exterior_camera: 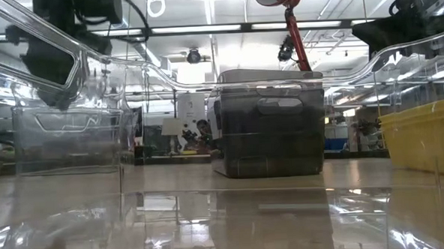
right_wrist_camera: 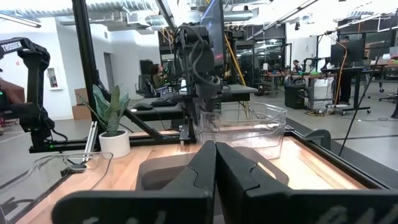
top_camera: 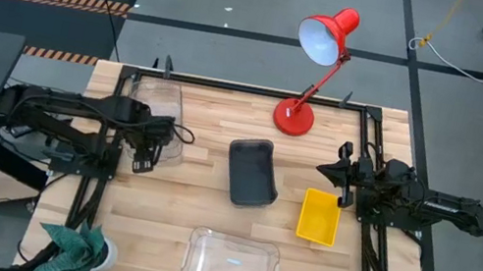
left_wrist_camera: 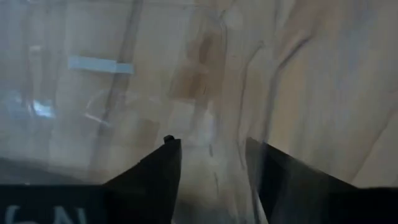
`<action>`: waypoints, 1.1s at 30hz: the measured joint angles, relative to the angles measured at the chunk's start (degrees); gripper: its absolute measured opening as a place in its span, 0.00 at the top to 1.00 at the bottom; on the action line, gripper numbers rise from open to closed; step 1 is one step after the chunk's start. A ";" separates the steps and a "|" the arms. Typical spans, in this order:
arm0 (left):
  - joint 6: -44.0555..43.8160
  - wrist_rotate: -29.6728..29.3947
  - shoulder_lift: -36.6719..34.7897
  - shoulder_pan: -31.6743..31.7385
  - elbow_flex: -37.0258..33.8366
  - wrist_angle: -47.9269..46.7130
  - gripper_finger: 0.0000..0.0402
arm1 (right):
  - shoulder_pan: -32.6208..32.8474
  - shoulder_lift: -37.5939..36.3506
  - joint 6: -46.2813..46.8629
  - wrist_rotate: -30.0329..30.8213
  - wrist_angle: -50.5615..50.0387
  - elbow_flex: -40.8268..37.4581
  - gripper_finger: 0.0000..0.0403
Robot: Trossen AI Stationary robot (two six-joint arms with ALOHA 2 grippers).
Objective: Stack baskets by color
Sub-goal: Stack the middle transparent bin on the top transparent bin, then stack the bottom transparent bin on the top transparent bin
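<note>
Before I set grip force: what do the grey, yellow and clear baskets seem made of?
Grey basket: likely matte opaque plastic, no glare. Yellow basket: smooth plastic, evenly bright. Clear basket: transparent glossy plastic; wood shows through, highlights on it.

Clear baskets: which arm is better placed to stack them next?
Left. The left gripper is open right at the rim of the far clear basket, a wall between its fingers. The right gripper is shut, empty, by the yellow basket, away from both clear ones.
</note>
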 joint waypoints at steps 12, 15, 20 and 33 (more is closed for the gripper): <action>-3.59 -0.19 0.02 -1.35 13.79 -4.68 0.52 | 0.00 0.00 0.00 0.00 0.00 0.00 0.96; -4.69 -1.49 0.54 -4.05 14.64 -2.61 0.54 | 0.02 0.00 0.00 0.00 0.02 0.00 0.96; -6.41 -2.35 5.87 -11.30 14.56 1.19 0.59 | 0.00 0.00 0.00 0.00 0.03 0.00 0.96; -0.99 -2.61 21.66 -25.58 22.11 7.27 0.60 | 0.01 0.13 0.00 -0.01 1.30 0.00 0.96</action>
